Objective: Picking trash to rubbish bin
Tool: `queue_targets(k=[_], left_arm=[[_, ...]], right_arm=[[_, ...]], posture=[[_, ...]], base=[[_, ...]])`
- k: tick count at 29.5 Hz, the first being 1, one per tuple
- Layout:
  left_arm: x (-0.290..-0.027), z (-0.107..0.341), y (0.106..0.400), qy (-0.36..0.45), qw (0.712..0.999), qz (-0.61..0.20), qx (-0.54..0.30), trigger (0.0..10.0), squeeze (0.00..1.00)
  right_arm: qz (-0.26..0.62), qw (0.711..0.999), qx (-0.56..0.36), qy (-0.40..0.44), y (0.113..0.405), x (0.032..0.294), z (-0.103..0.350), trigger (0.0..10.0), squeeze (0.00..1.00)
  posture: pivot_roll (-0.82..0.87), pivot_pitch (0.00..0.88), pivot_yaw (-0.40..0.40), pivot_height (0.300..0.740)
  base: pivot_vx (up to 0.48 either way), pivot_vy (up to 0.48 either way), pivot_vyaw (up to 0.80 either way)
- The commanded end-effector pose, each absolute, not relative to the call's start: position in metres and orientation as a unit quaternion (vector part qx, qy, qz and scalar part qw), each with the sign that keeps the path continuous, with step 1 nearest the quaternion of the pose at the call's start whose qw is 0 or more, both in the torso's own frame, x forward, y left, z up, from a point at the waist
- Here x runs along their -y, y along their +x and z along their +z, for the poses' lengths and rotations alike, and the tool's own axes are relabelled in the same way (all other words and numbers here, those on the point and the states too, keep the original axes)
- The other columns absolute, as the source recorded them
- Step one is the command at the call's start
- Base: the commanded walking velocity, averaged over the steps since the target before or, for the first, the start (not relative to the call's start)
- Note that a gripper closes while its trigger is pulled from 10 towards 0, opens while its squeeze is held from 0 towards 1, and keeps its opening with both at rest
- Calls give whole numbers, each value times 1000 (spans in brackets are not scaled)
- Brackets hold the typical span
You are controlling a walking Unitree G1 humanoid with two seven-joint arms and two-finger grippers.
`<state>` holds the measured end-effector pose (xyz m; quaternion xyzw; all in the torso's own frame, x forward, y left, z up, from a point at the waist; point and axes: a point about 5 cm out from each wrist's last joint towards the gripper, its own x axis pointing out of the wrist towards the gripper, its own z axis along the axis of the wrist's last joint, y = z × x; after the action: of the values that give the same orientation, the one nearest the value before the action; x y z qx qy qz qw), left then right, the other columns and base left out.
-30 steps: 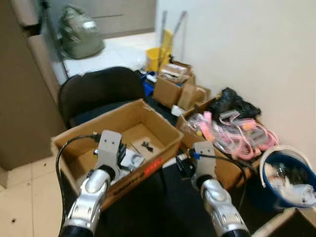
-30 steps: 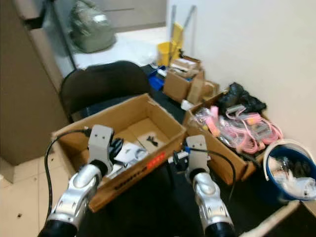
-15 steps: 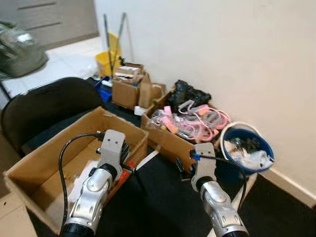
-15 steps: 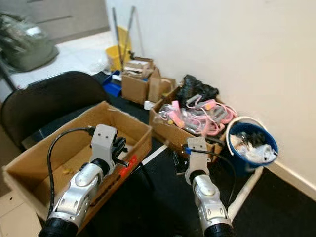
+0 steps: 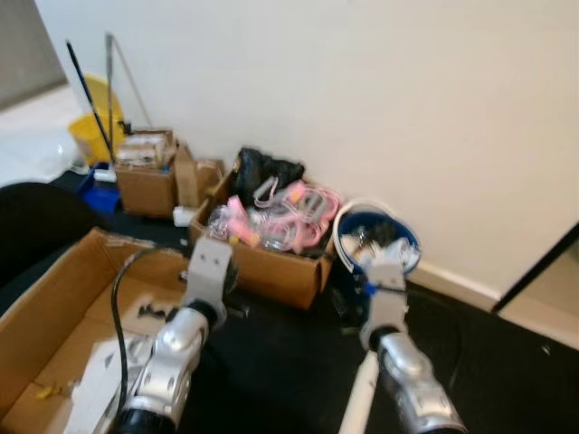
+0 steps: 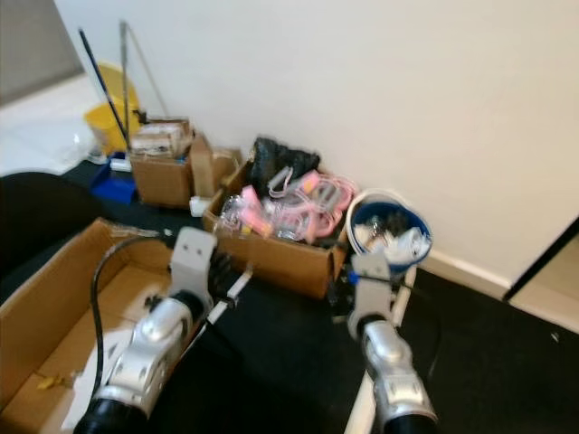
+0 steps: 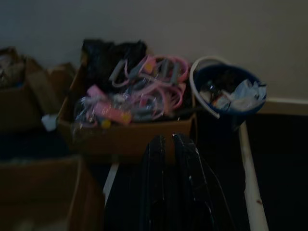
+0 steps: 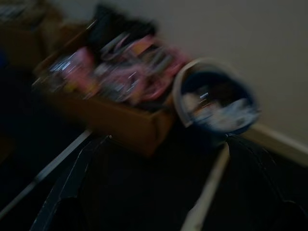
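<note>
Now the view has swung to the blue bucket (image 6: 389,231) ahead by the wall; left tool (image 7: 168,144) pinched empty, right tool (image 8: 159,159) spread empty, so it seems to be seeking the bin.

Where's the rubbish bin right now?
The blue bin stands against the white wall, ahead on the robot's right, beside the cardboard box of pink items.

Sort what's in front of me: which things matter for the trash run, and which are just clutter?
Job:
blue rubbish bin, already holding trash
left claw, shut, holding nothing
right claw, open, holding nothing

Lying about:
box of pink cables
black bag
large open carton
yellow mop bucket
small boxes
</note>
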<state>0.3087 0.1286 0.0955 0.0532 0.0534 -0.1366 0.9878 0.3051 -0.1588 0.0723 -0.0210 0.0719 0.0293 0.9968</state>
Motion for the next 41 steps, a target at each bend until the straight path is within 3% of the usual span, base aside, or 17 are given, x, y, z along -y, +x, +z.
queue_targets(k=[1, 41], left_arm=[[-133, 91, 307, 56, 988, -128, -60, 10000, 0], [-122, 91, 305, 71, 983, -165, -46, 10000, 0]], right_arm=[[31, 996, -88, -12, 300, 154, 64, 10000, 0], [11, 996, -90, -17, 296, 162, 63, 10000, 0]], posture=[[-22, 75, 12, 740], [-37, 49, 23, 740]], base=[[0, 0, -800], [0, 0, -800]])
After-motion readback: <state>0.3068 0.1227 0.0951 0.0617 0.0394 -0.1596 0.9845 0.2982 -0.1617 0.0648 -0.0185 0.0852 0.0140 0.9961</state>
